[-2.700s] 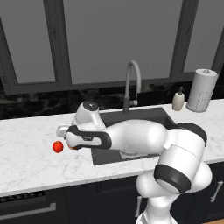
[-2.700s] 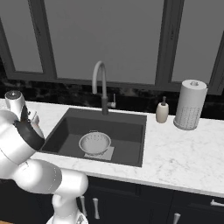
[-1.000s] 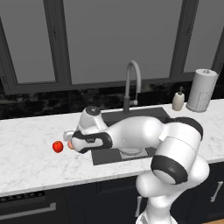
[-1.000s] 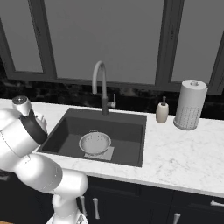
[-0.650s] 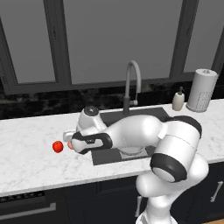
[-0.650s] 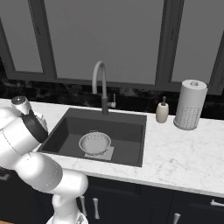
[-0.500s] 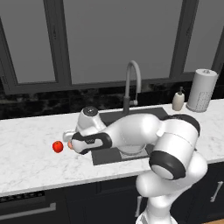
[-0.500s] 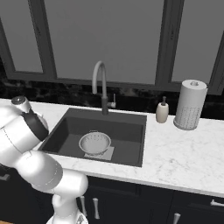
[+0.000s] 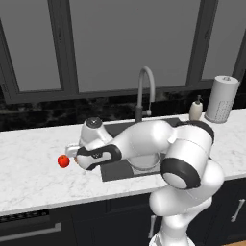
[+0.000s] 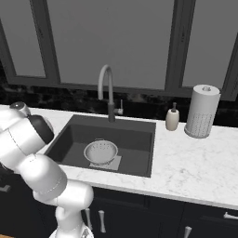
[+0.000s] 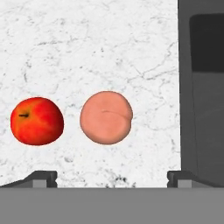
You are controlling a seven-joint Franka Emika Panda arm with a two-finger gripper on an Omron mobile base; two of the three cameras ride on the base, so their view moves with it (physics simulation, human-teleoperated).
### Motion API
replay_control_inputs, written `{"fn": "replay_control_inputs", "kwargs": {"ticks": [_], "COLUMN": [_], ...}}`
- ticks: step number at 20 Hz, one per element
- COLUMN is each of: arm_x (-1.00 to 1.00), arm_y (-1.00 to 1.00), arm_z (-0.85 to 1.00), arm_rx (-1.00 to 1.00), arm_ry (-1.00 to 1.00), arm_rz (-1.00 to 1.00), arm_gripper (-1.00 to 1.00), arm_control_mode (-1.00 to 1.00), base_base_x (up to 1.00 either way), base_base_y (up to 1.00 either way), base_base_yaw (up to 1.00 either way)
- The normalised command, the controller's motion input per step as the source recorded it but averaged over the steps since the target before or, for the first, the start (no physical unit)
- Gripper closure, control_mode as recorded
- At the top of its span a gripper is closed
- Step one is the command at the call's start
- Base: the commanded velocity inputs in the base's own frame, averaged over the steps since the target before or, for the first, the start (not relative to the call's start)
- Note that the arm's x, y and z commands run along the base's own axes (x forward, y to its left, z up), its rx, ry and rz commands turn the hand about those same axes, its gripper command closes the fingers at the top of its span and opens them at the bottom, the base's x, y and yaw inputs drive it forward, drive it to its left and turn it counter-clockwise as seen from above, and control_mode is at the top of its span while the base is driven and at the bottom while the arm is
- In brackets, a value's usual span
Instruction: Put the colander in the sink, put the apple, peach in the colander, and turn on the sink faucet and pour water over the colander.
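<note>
I'm seeing flat, even rendered light across every view, with no glare and no blur; edges are staying crisp to the corners. The windows (image 9: pixel 129 43) are reading dull grey. The apple (image 11: pixel 36 120) and peach (image 11: pixel 106 117) are casting only faint soft shadows on the bright marble table (image 11: pixel 96 48).

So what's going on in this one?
The colander already sits in the sink. The arm has reached left over the counter, and its open gripper hangs above the peach, holding nothing. The apple lies beside the peach, apart from it. No water shows at the faucet.
</note>
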Motion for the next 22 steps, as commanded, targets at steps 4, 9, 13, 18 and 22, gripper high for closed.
{"fn": "replay_control_inputs", "kwargs": {"ticks": [4,9,13,18,22], "arm_x": [0.03,0.1,0.05,0.05,0.04], "arm_y": [0.01,0.0,0.0,0.01,0.11], "arm_z": [-0.11,-0.11,-0.14,-0.07,-0.05], "arm_rx": [0.0,0.0,0.0,0.0,0.0], "arm_ry": [0.0,0.0,0.0,0.0,0.0], "arm_rz": [0.0,0.0,0.0,0.0,0.0], "arm_gripper": [-1.0,-1.0,-1.0,-1.0,-1.0], "arm_control_mode": [-1.0,-1.0,-1.0,-1.0,-1.0], "base_base_x": [0.0,0.0,0.0,0.0,0.0], "base_base_y": [0.0,0.0,0.0,0.0,0.0], "base_base_yaw": [0.0,0.0,0.0,0.0,0.0]}}
